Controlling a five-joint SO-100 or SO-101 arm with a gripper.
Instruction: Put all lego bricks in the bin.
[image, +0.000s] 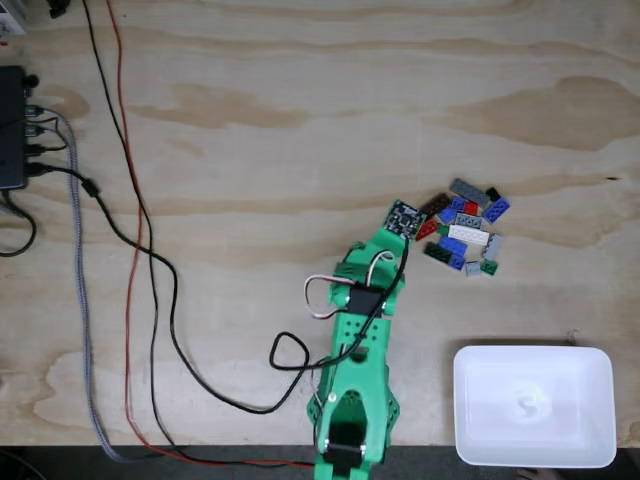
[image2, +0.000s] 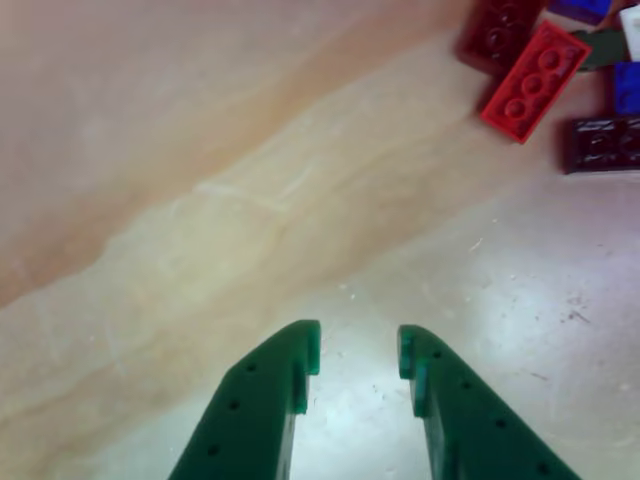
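Roughly 15 small studded lego bricks (image: 464, 232) in blue, red, grey, white, green and black lie heaped on the pale plywood table (image: 300, 130), well apart from the bin (image: 533, 445), a shallow, glossy white tray with rounded corners and no brick inside. Near the pile, the green gripper (image2: 358, 352) hangs narrowly parted over bare wood, grasping nothing. Cables (image: 140, 290) snake across the fixed view's left side.

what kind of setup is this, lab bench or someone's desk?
Likely a hobby workbench: bare plywood tabletop, loose cables running to a black box, and a green, seemingly 3D-printed arm.
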